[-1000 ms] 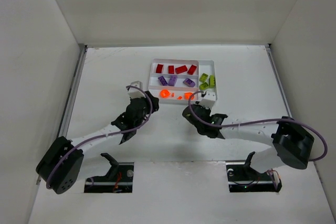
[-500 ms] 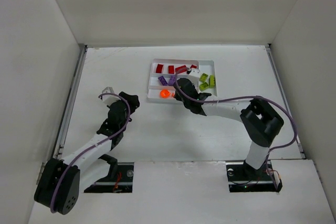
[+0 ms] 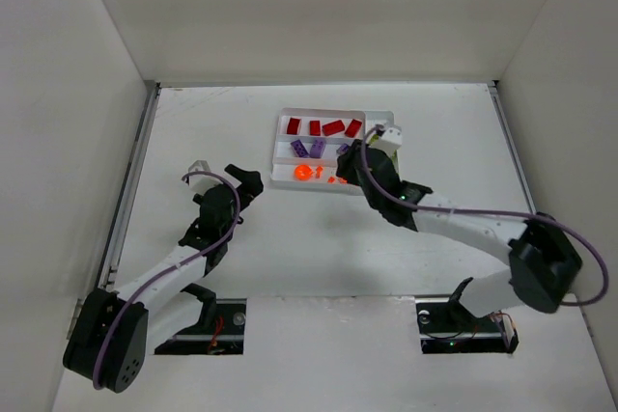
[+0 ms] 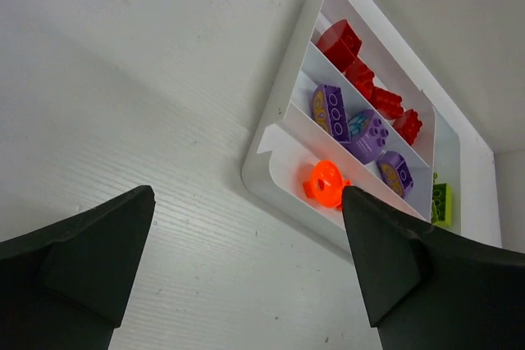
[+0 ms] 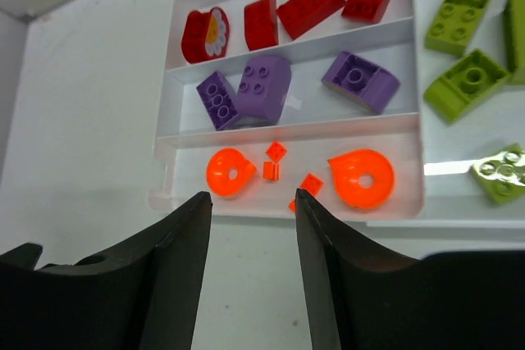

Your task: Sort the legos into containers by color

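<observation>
**Claw and Tray Status**

The flat white rectangular plastic tray [image 4: 279,165] lies on the white surface [image 3: 193,123], toward its far side. The red plastic bricks [image 5: 308,6] occupy the far long slot. The purple plastic bricks [image 5: 267,84] occupy the middle slot, and the orange plastic pieces [image 5: 361,178] the near slot. The yellow-green plastic bricks [image 5: 459,38] lie in the crosswise slot at the right end.

The left claw [image 4: 246,227] stands over the surface to the left of the tray and nearer than it, aimed at the tray's near-left corner. Its fingers are spread wide with nothing between them.

The right claw [image 5: 250,227] hangs above the tray's near edge, by the orange slot. Its fingers stand apart and grip nothing.
</observation>
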